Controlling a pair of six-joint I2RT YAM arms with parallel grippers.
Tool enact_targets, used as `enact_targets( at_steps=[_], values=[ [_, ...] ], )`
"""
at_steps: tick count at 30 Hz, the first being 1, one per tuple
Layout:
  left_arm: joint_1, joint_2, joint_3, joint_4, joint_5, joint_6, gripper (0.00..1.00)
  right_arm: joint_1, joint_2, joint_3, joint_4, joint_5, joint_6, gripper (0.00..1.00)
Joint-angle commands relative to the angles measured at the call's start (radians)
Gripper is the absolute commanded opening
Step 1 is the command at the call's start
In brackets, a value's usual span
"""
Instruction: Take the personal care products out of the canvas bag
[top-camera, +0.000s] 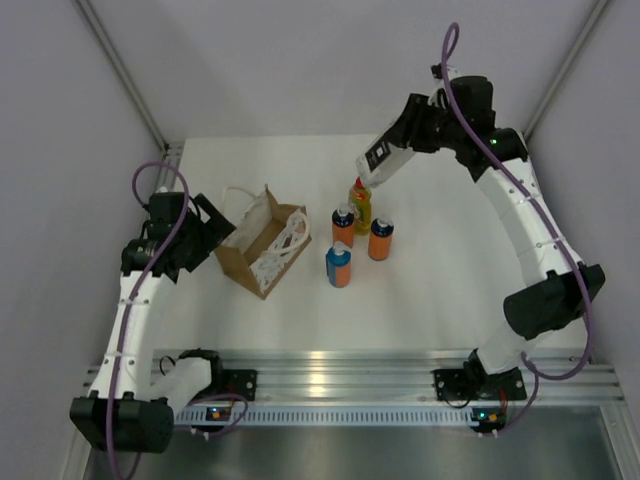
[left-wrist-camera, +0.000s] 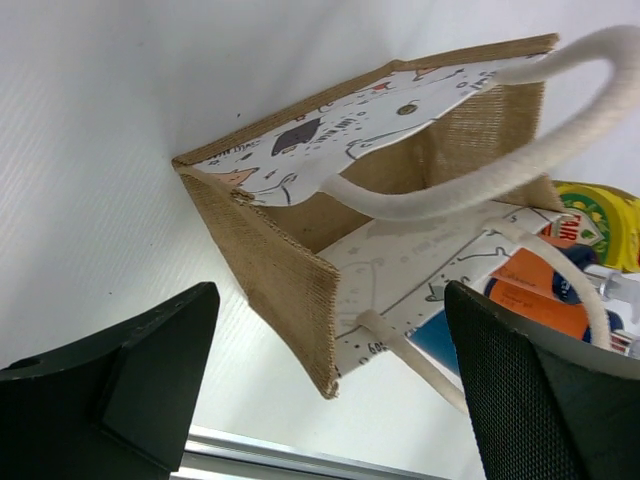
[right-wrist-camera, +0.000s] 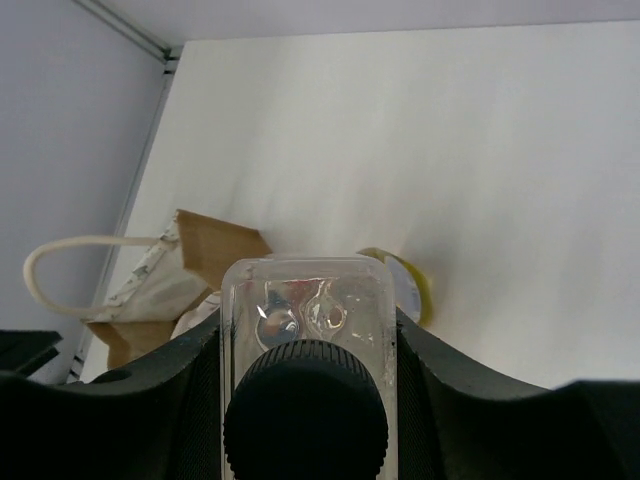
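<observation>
Surface: a white table (top-camera: 450, 290) is filling the view, with grey walls closing it in on three sides.
Left gripper: the left gripper (top-camera: 210, 240) is hovering just left of the bag with its jaws spread wide, gripping nothing.
Canvas bag: the canvas bag (top-camera: 262, 250) is sitting on the left half of the table, its mouth gaping toward the left wrist camera. Its white cord handles are looping across the opening, and no bottle is showing in the part of the inside that can be seen.
Orange-and-blue bottles: the three orange-and-blue bottles (top-camera: 343, 228) are standing upright in a loose cluster right of the bag, clear of it.
Yellow bottle: the yellow bottle (top-camera: 360, 205) is standing at the far side of that cluster.
Right gripper: the right gripper (top-camera: 372, 172) is clamping the flat whitish bottle (right-wrist-camera: 308, 310) between its fingers, dark cap toward the wrist camera, just above the yellow bottle.
Progress: all five products are looking to be out of the bag. Four are resting on the table and the fifth is waiting to be set down and let go.
</observation>
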Motion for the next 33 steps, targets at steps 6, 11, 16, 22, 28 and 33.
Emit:
enact_targets(
  at_steps=[6, 11, 16, 22, 28, 33],
  values=[
    [0.001, -0.054, 0.106, -0.078, 0.016, 0.056, 0.98, -0.146, -0.222, -0.136, 0.078, 0.009, -0.063, 0.0],
    [0.001, -0.071, 0.144, -0.107, 0.016, 0.08, 0.98, -0.155, -0.273, -0.259, 0.081, 0.15, -0.17, 0.0],
    [0.001, -0.083, 0.212, -0.141, 0.007, 0.142, 0.98, -0.155, -0.299, -0.39, 0.139, 0.245, -0.248, 0.0],
    [0.001, -0.079, 0.25, -0.184, -0.07, 0.203, 0.98, -0.143, -0.34, -0.561, 0.254, 0.324, -0.302, 0.0],
    [0.001, -0.099, 0.23, -0.207, -0.094, 0.217, 0.98, -0.106, -0.345, -0.68, 0.315, 0.368, -0.333, 0.0],
    [0.0, -0.111, 0.209, -0.227, -0.134, 0.235, 0.98, -0.091, -0.296, -0.704, 0.315, 0.379, -0.336, 0.0]
  ],
)
